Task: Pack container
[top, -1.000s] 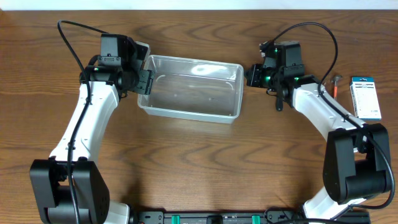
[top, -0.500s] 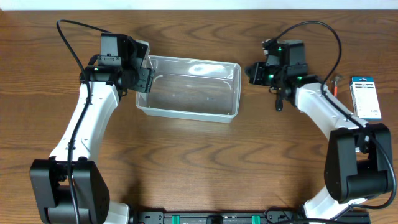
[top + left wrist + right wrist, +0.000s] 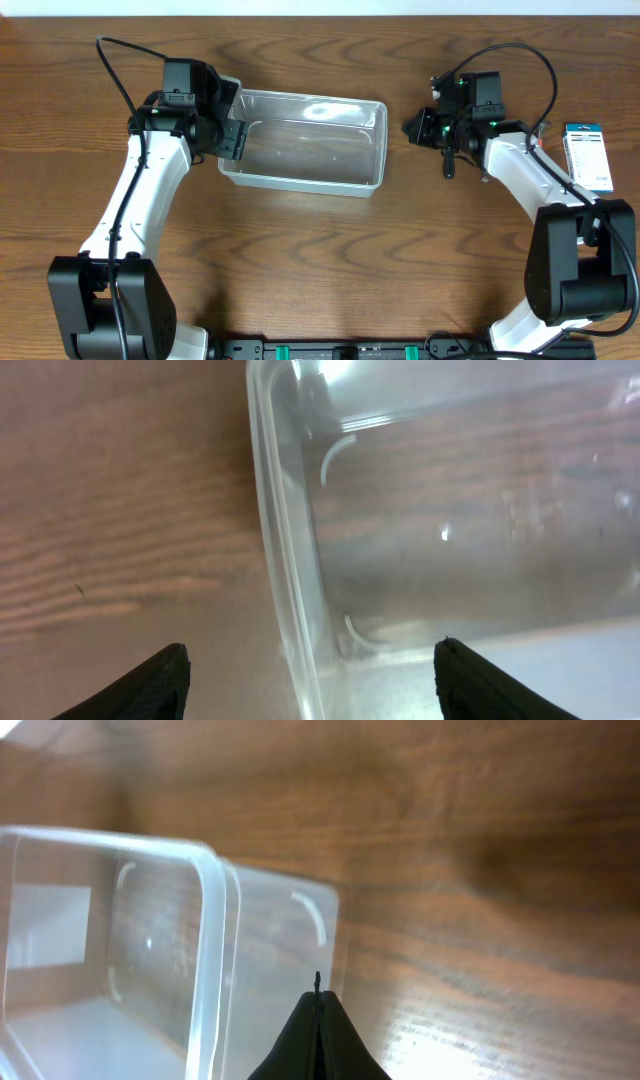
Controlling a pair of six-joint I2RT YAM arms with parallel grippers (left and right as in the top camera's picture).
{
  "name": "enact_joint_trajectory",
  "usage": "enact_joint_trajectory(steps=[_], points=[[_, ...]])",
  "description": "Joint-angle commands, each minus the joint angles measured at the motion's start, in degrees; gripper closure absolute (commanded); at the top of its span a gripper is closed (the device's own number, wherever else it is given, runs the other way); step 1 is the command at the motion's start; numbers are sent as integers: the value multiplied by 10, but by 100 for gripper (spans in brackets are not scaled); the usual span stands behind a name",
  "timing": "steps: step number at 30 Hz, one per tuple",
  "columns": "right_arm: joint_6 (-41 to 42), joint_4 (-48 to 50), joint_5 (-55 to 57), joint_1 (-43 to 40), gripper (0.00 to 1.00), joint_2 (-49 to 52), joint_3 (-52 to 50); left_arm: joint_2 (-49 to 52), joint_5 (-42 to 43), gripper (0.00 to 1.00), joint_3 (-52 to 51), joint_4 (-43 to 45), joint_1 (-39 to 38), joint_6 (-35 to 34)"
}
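on the left of the overhead view, my left gripper (image 3: 232, 140) sits at the short left end of the container (image 3: 300, 186). its wrist camera shows the two dark fingertips (image 3: 160, 678) spread wide, one outside over the wood and one over the tub's inside, with the clear end wall standing between them. the jaws are apart and not pinching the plastic; i can't tell whether either finger touches the wall.

the container lies flat on the wooden table (image 3: 300, 265), towards the far middle, long side running left to right. it is clear with rounded corners and a rim, and the wood grain shows straight through its bare floor.

just beside its right end, with a gap between them, my right gripper (image 3: 412, 128) points at the tub. its fingers are pressed together with nothing between them.

at the far right edge a small white-and-blue box (image 3: 587, 157) lies flat, well apart from the tub.
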Motion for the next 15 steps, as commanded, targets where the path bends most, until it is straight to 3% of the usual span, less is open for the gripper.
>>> enact_joint_trajectory(steps=[1,15], points=[[1,-11,-21,23,98,0,6,8,7,30,-7,-20,3,-6],[1,113,-2,61,93,1,6,9,53,30,-9,-83,3,-23]])
